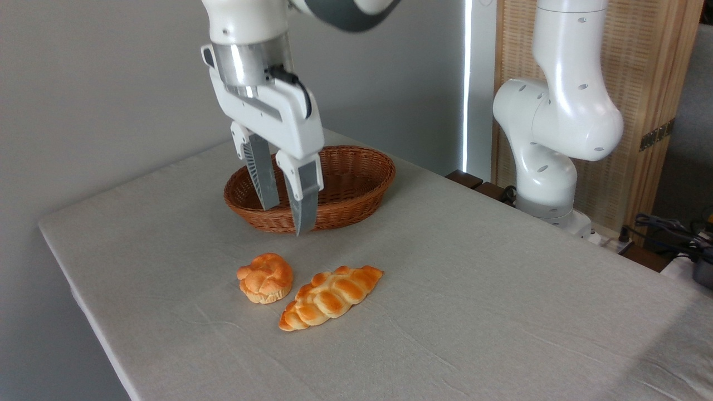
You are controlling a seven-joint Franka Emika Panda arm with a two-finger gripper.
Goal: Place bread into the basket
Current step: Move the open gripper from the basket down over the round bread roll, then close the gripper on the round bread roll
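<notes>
- Pincer (pixel 285 218): two grey fingers pointing down, set apart with a clear gap between them, nothing held. It hangs in the air above the table, overlapping the near wall of the basket as the camera sees it.
- Left finger (pixel 260 178) looks shorter in view; the right one reaches lower, its tip ending just past the basket's near rim.
- White pincer body (pixel 273 111) tilts slightly, a black cable running along its upper side into the silver wrist collar.
- Bun (pixel 266 277): small, round, knotted, golden-orange on top, paler at the base. Sits on the table at about 6 o'clock from the pincer, below the fingertips and apart from them. Not in the basket.
- Basket (pixel 356 192): oval brown wicker, low sides, at 12 o'clock from the bun and well apart from it. Its visible inside holds nothing; part of the interior is hidden behind the fingers.
- Braided loaf (pixel 330 297): longer, pointed at both ends, lying at a slant at roughly 4 o'clock from the bun, just beside it. Whether the two touch, cannot tell.
- Table (pixel 501 312): covered in pale grey cloth with light creases.
- Arm base and lower joints (pixel 557 128): white, standing at 3 o'clock from the basket, off the table's far edge, in front of a wooden slatted panel (pixel 652 67).
- Dark cables (pixel 668 228) lie at the right edge of view.
</notes>
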